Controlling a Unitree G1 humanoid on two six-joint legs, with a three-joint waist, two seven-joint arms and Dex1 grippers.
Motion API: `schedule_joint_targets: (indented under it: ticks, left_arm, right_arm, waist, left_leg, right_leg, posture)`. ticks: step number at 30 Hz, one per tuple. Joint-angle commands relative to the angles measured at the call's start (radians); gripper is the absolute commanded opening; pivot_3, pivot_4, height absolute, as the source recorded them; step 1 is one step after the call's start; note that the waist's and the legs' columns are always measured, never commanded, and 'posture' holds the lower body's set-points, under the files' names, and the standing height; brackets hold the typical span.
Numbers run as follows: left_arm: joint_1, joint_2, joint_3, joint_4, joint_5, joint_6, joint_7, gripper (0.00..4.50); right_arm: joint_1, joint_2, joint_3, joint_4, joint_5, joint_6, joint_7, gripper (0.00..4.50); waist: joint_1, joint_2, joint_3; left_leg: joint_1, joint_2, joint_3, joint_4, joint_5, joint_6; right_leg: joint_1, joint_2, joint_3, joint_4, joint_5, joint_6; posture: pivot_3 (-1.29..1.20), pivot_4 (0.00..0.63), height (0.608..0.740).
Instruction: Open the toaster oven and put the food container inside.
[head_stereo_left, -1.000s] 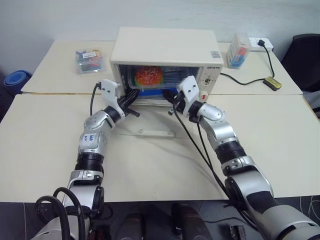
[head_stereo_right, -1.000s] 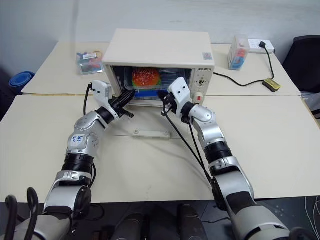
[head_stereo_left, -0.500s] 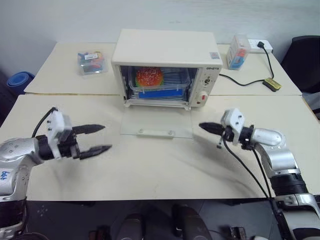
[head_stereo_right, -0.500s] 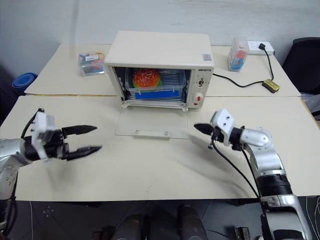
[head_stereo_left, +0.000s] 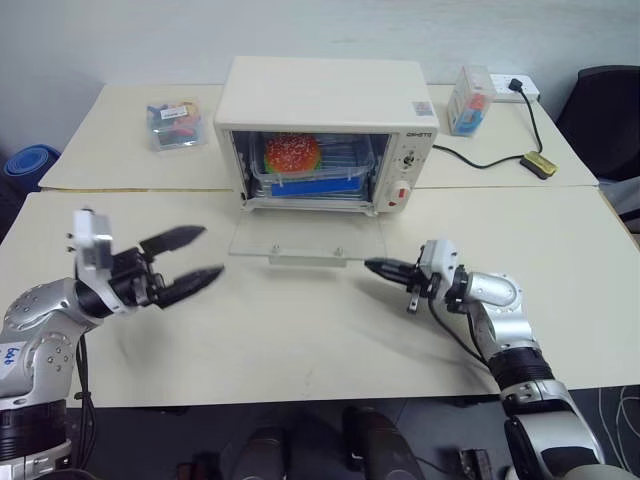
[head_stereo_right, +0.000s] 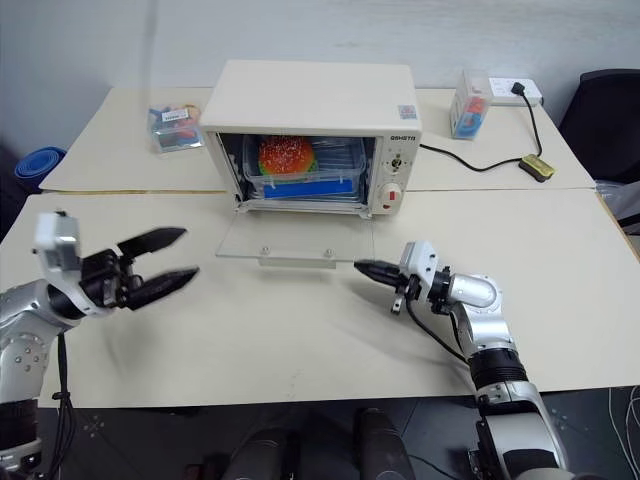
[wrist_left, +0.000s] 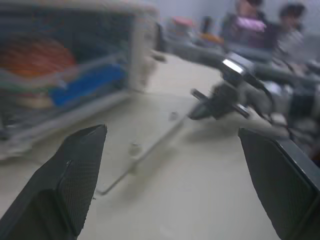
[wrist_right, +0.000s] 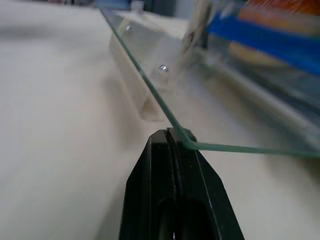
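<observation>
The cream-white toaster oven (head_stereo_left: 325, 95) stands at the middle back of the table, its glass door (head_stereo_left: 300, 238) folded down and open. Inside, on the rack, sits the food container (head_stereo_left: 305, 162), a clear box with blue clips and a sesame-bun burger in it. My left gripper (head_stereo_left: 193, 256) hovers open over the table to the left of the door, nothing between its fingers (wrist_left: 75, 180). My right gripper (head_stereo_left: 372, 266) is shut and empty. Its tip (wrist_right: 170, 136) lies just off the door's front right corner; contact with the glass cannot be told.
A small clear box of colourful items (head_stereo_left: 176, 120) sits at the back left. A small clear box with red and blue contents (head_stereo_left: 470, 98) stands right of the oven by a power strip (head_stereo_left: 522, 87), its black cable (head_stereo_left: 480, 163) running to a yellow-black object (head_stereo_left: 538, 166).
Both arms have drawn back from the oven mouth toward the table's front. The left gripper has opened wide and swung out left. The container stays in the oven.
</observation>
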Motion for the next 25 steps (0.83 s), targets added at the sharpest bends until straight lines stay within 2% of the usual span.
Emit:
schedule_joint_targets:
  ticks: [1, 3, 6, 9, 12, 14, 17, 21, 22, 24, 25]
  left_arm:
    - [-0.028, -0.065, 0.115, -0.041, -0.076, -0.002, 0.193, 4.48]
    - [-0.034, -0.084, 0.128, -0.043, -0.071, -0.014, 0.238, 4.48]
    - [-0.016, -0.072, 0.086, -0.031, 0.015, -0.067, 0.226, 4.48]
    - [0.000, -0.040, 0.052, -0.004, 0.119, -0.135, 0.218, 4.48]
    - [0.077, 0.017, 0.021, 0.015, 0.219, -0.248, 0.110, 4.50]
    - [0.159, 0.056, 0.004, 0.026, 0.284, -0.330, 0.034, 4.50]
    - [0.267, 0.084, 0.021, 0.030, 0.314, -0.382, -0.018, 4.50]
    - [0.394, 0.097, 0.064, 0.031, 0.345, -0.446, -0.055, 4.50]
    - [0.415, 0.096, 0.070, 0.031, 0.352, -0.460, -0.056, 4.50]
    - [0.438, 0.081, 0.075, 0.021, 0.355, -0.483, -0.048, 4.50]
    - [0.444, 0.075, 0.074, 0.014, 0.355, -0.490, -0.041, 4.50]
  right_arm:
    - [-0.049, 0.053, -0.093, -0.140, 0.135, 0.095, -0.117, 0.00]
    - [-0.088, 0.078, -0.119, -0.176, 0.179, 0.151, -0.166, 0.00]
    - [-0.174, 0.103, -0.162, -0.174, 0.243, 0.241, -0.224, 0.00]
    - [-0.202, 0.074, -0.177, -0.164, 0.253, 0.295, -0.218, 0.00]
    - [-0.130, -0.028, -0.131, -0.222, 0.209, 0.322, -0.094, 0.54]
    - [-0.054, -0.106, -0.093, -0.264, 0.165, 0.289, 0.006, 1.08]
    - [0.048, -0.189, -0.069, -0.298, 0.130, 0.217, 0.121, 2.14]
    - [0.179, -0.259, -0.066, -0.347, 0.123, 0.167, 0.225, 3.49]
    - [0.207, -0.271, -0.067, -0.355, 0.120, 0.150, 0.245, 3.97]
    - [0.257, -0.281, -0.079, -0.362, 0.117, 0.133, 0.248, 4.48]
    - [0.271, -0.281, -0.084, -0.362, 0.117, 0.127, 0.243, 4.48]
  waist:
    - [0.000, 0.000, 0.000]
    - [0.000, 0.000, 0.000]
    - [0.000, 0.000, 0.000]
    - [0.001, 0.000, 0.000]
    - [0.005, 0.000, 0.000]
    - [0.004, 0.001, 0.000]
    - [0.001, 0.001, 0.000]
    - [-0.001, 0.001, 0.000]
    - [0.001, 0.001, 0.000]
    - [0.002, 0.001, 0.000]
    - [0.002, 0.001, 0.000]
  left_leg:
    - [0.000, 0.000, 0.000, 0.000, 0.000, 0.000]
    - [0.000, 0.000, -0.001, 0.000, 0.000, 0.000]
    - [0.001, -0.001, 0.000, 0.000, 0.002, -0.003]
    - [0.000, -0.001, -0.001, -0.001, 0.002, -0.004]
    - [-0.001, -0.001, -0.001, -0.002, 0.002, -0.003]
    - [-0.002, -0.002, 0.000, -0.002, 0.000, -0.001]
    - [-0.002, -0.002, 0.005, -0.003, -0.002, 0.004]
    - [0.000, -0.001, 0.007, -0.003, -0.005, 0.008]
    - [0.001, -0.001, 0.007, -0.003, -0.005, 0.008]
    - [0.002, -0.001, 0.006, -0.003, -0.004, 0.007]
    - [0.004, -0.001, 0.006, -0.003, -0.004, 0.006]
  right_leg:
    - [0.000, 0.000, 0.000, 0.000, 0.000, 0.000]
    - [0.000, 0.000, 0.000, -0.001, 0.000, 0.000]
    - [0.000, 0.000, 0.000, -0.001, 0.000, 0.000]
    - [0.000, 0.000, -0.001, -0.001, 0.000, 0.000]
    - [0.000, -0.001, -0.001, -0.002, 0.000, 0.000]
    - [0.000, -0.002, -0.002, -0.003, 0.000, 0.000]
    - [0.000, -0.004, -0.004, -0.007, 0.000, 0.000]
    - [0.000, -0.004, -0.003, -0.008, 0.000, 0.000]
    - [0.000, -0.004, -0.003, -0.008, 0.000, 0.000]
    - [0.000, -0.005, -0.004, -0.007, 0.000, 0.000]
    - [0.002, -0.005, -0.004, -0.006, 0.000, -0.001]
  posture:
    - [0.00, 0.150, 0.740]
    - [0.00, 0.150, 0.740]
    - [0.00, 0.150, 0.740]
    - [0.00, 0.150, 0.740]
    - [0.00, 0.150, 0.740]
    - [0.00, 0.150, 0.740]
    - [0.00, 0.150, 0.740]
    - [0.00, 0.150, 0.740]
    - [0.00, 0.150, 0.740]
    - [0.00, 0.150, 0.740]
    - [0.00, 0.150, 0.740]
